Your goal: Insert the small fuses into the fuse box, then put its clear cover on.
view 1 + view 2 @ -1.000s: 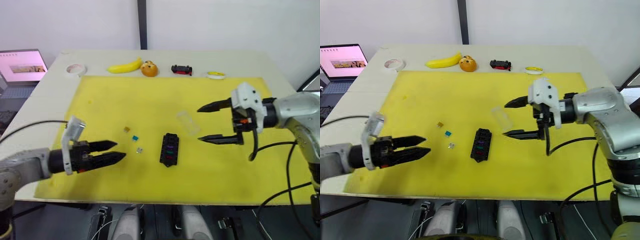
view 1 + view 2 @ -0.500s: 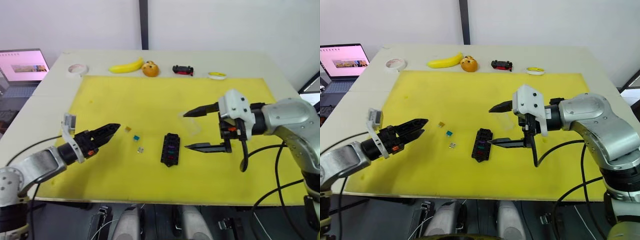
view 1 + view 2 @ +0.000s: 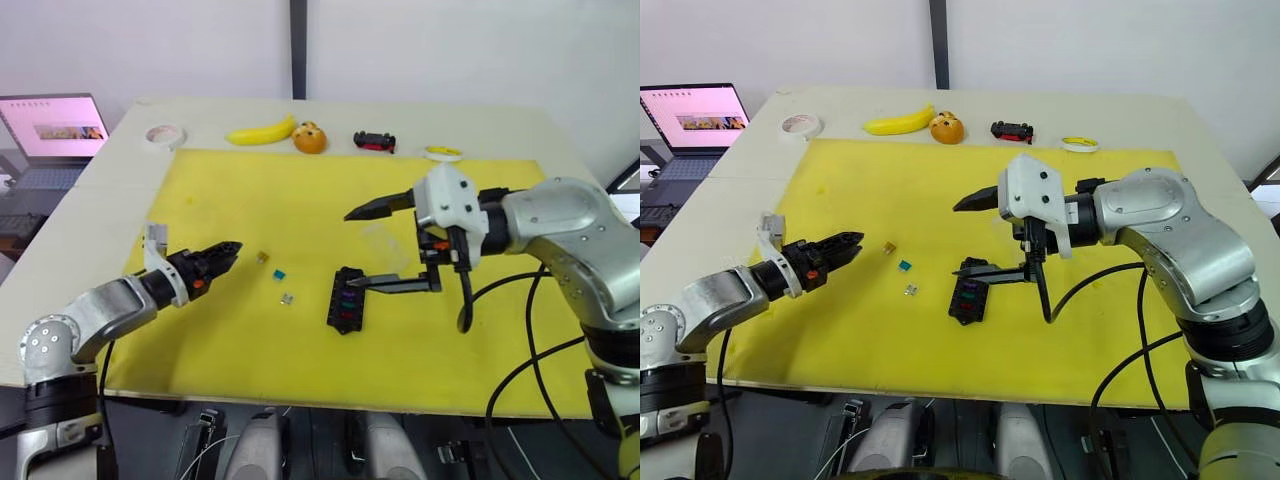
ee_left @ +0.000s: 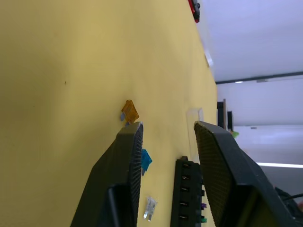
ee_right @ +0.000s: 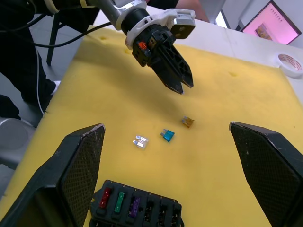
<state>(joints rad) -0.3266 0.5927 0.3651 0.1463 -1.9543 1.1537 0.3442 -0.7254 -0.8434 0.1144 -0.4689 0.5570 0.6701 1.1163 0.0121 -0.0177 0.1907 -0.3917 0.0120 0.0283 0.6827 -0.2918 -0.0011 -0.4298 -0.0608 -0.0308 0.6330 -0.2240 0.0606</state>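
Three fuses loose on the yellow mat, three seated in the fuse box.

My left hand (image 3: 852, 240) hovers low over the mat (image 3: 250, 190) with its fingers nearly together, tips just short of the brown fuse (image 3: 890, 246). Next come the teal fuse (image 3: 905, 266) and the grey-white fuse (image 3: 909, 290), lying apart from one another. The fuse box (image 3: 347, 300) sits mid-mat holding red, green and purple fuses in its slots. The clear cover (image 3: 382, 243) lies just beyond it. My right hand (image 3: 362, 247) hangs above the box and cover, fingers spread wide, gripping nothing.
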